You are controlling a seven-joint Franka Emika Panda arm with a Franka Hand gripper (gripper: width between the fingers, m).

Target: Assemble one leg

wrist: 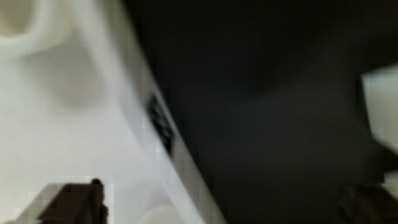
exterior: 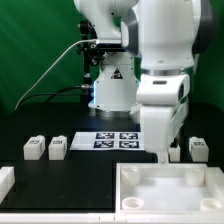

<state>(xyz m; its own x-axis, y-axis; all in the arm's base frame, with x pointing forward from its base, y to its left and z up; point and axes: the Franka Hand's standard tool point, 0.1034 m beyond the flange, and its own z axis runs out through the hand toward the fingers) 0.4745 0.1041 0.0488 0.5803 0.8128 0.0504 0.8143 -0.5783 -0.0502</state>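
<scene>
Two legs [exterior: 35,148] [exterior: 58,147], small white blocks with tags, lie on the black table at the exterior view's left. Another leg [exterior: 198,148] lies at the right, and one more [exterior: 176,152] sits right beside my gripper [exterior: 162,150]. The gripper hangs low over the far edge of the large white square panel [exterior: 170,190]. In the blurred wrist view the gripper [wrist: 231,192] is open, with one dark finger [wrist: 71,205] over the white panel [wrist: 71,120] and nothing between the fingers. A white shape [wrist: 382,100] at the frame edge may be a leg.
The marker board [exterior: 115,139] lies flat behind the gripper, in front of the robot base [exterior: 108,90]. A white piece [exterior: 5,181] sits at the exterior view's lower left edge. Black table [wrist: 267,90] shows beside the panel.
</scene>
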